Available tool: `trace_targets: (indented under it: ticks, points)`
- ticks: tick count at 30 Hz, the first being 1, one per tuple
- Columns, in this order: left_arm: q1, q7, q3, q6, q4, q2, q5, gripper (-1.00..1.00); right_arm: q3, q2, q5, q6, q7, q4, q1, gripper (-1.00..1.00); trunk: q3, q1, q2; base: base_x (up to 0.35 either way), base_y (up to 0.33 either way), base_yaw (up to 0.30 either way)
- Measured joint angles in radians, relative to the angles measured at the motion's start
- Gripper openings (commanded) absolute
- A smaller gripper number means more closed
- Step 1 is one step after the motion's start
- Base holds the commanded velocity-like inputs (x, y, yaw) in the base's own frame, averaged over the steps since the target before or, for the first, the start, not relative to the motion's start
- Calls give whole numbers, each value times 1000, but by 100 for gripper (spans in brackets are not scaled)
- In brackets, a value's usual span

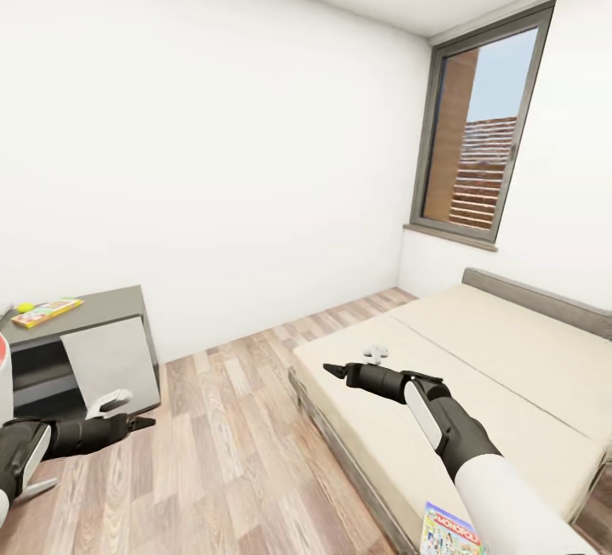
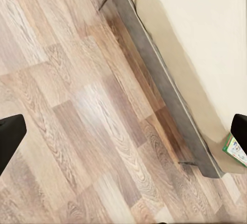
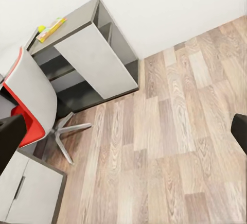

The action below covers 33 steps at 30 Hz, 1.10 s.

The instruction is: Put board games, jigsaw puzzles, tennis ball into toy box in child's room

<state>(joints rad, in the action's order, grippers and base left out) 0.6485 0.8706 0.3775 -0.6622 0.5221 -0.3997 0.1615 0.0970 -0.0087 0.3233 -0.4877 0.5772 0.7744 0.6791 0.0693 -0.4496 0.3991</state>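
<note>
The bed (image 1: 476, 368) stood to the right, under the window (image 1: 480, 126). A board game (image 1: 452, 531) lay at its near edge. The low cabinet (image 1: 85, 351) sat left against the wall, a flat box (image 1: 47, 311) on top, plank floor (image 1: 238, 453) between.

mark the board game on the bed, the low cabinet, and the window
board game (image 1: 450, 531), head view: its printed cover, at the bed's near corner.
low cabinet (image 1: 109, 358), head view: its white door.
window (image 1: 481, 126), head view: the glass pane.

Black jointed forearms with white side panels, white upper sleeves, black pointed tool tips
</note>
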Motion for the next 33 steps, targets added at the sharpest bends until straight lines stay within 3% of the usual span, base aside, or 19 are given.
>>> trace_targets:
  ticks: [12, 33]
  points:
    - [0, 0, -1, 0, 0, -1, 0, 100, -30, 0, 0, -1, 0, 0, 0, 100, -10, 0, 0, 0, 183, -229]
    - [0, 1, 0, 0, 0, -1, 0, 100, -34, 0, 1, -2, 0, 0, 0, 100, -29, 0, 0, 0, 250, -229]
